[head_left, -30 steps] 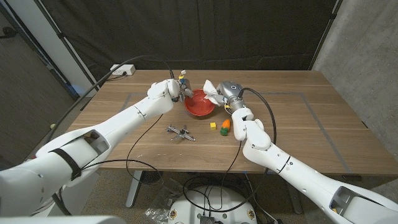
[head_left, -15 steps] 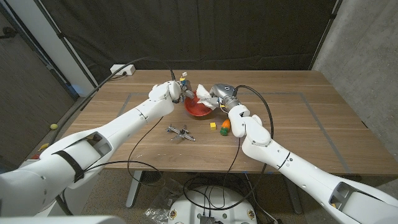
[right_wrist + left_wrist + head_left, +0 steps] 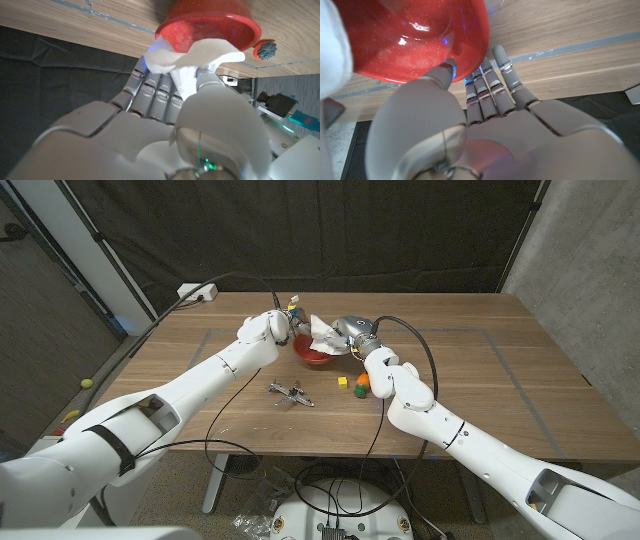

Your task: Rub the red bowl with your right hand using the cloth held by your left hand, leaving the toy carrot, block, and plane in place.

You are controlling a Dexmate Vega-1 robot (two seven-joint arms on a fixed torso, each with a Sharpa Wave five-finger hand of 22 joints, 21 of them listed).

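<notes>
The red bowl (image 3: 316, 352) sits toward the far edge of the tabletop (image 3: 480, 390), near its middle. The left hand (image 3: 283, 327) is opening at the bowl's rim, thumb inside the wall in the left wrist view. The right hand (image 3: 345, 333) pinches the white cloth (image 3: 324, 333) over the bowl's right side.

To rub well, the left hand should brace the bowl firmly while the right hand presses the cloth onto the inner wall in short strokes. The elbow should stay high, since the toy carrot (image 3: 362, 384) and block (image 3: 342, 382) lie just nearside; the plane (image 3: 290, 392) lies nearer the front edge.
</notes>
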